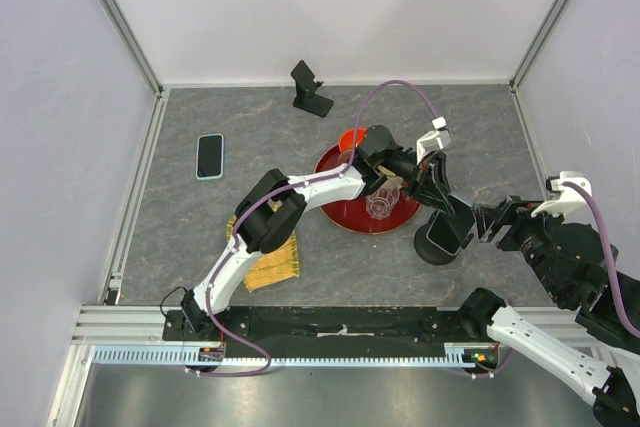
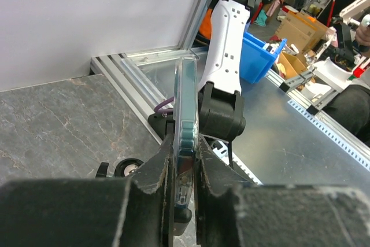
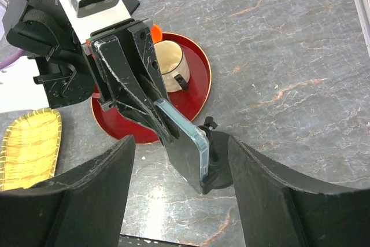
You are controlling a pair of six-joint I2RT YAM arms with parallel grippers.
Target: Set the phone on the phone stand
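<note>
A phone in a clear bluish case stands tilted, its lower edge resting on the lip of the black round-based phone stand. My left gripper is shut on the phone's upper part. In the left wrist view the phone sits edge-on between the two pads, both pressed against its sides. From above, the phone is over the stand, right of the red tray. My right gripper is open and empty, just right of the stand, its fingers spread wide on either side.
A red tray holds a glass cup, with an orange object at its far rim. A second phone lies flat at the left. A folding black stand is at the back. A yellow bamboo mat lies near the left arm.
</note>
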